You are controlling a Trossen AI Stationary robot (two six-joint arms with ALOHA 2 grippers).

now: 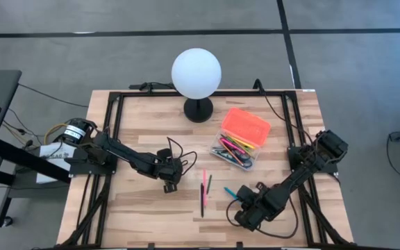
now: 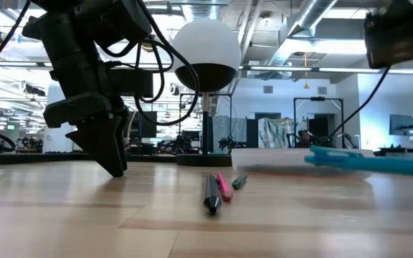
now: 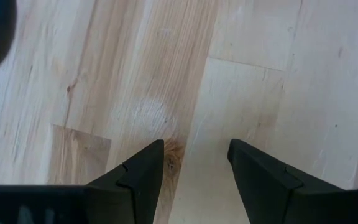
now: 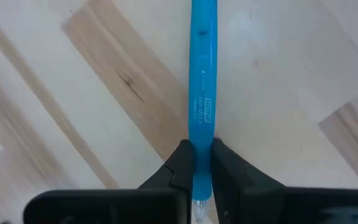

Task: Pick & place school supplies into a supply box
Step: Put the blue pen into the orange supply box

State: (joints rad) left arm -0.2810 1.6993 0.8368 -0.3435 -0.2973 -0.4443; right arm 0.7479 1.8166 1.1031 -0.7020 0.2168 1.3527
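Note:
A blue pen [image 4: 202, 74] sits in my shut right gripper [image 4: 197, 149], near the table's near right part [image 1: 245, 201]. My left gripper [image 3: 196, 149] is open, fingers pointing down just above bare wood [image 1: 170, 185], left of the loose pens. A pink pen [image 1: 204, 178], a black pen [image 1: 202, 198] and a short green one [image 1: 209, 183] lie flat on the table. The clear supply box [image 1: 236, 149] stands open and holds several pens; its orange lid [image 1: 247, 125] lies at its far side. My right gripper pinches the blue pen near one end [image 4: 202, 134] between its two fingers. The long remainder of the pen [image 2: 371, 163] sticks out ahead of the fingers, along their direction and about level. It hangs a little clear of the table, with its shadow on the wood below.
A white globe lamp [image 1: 196, 73] on a black foot stands at the far middle, just left of the box. Black frame rails [image 1: 117, 125] run along the table's left, right and far sides. Bare wood lies between the two grippers, around the three loose pens.

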